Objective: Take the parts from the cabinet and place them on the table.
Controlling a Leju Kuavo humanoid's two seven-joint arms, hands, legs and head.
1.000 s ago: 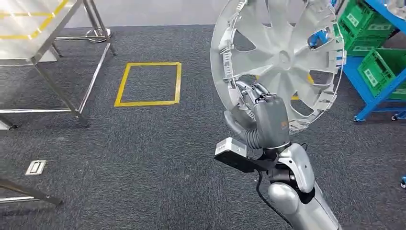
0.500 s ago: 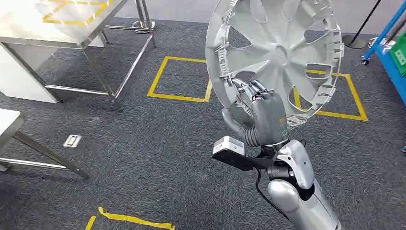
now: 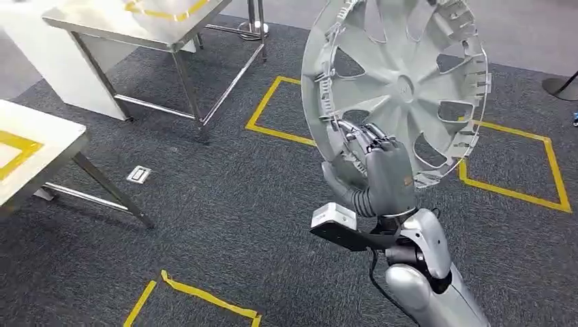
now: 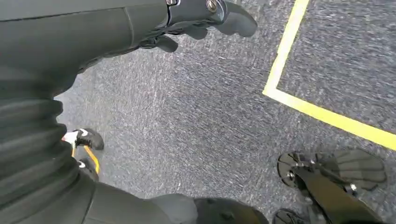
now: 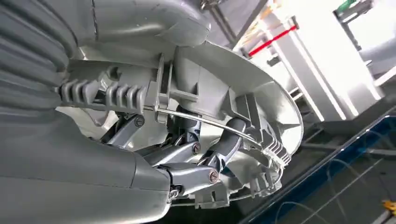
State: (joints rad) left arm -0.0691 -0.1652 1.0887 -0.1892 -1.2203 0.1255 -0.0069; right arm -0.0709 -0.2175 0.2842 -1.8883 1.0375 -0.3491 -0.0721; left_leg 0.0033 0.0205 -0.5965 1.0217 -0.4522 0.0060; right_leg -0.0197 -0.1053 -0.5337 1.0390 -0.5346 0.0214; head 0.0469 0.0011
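We see dark carpet floor (image 3: pixel 225 225) spreading wide, marked by yellow tape squares (image 3: pixel 286 109). A steel surface (image 3: pixel 146 20) stands far to our left with bare legs, and a white surface (image 3: pixel 34 146) edges in nearer on the left. The silver wheel cover (image 3: pixel 402 82) is held aloft, standing on edge, its ribbed back toward us. Our right hand (image 3: pixel 378 167) grips its lower rim, fingers hooked through. Our left hand (image 4: pixel 196 23) hangs above the carpet, fingers stretched open, holding nothing.
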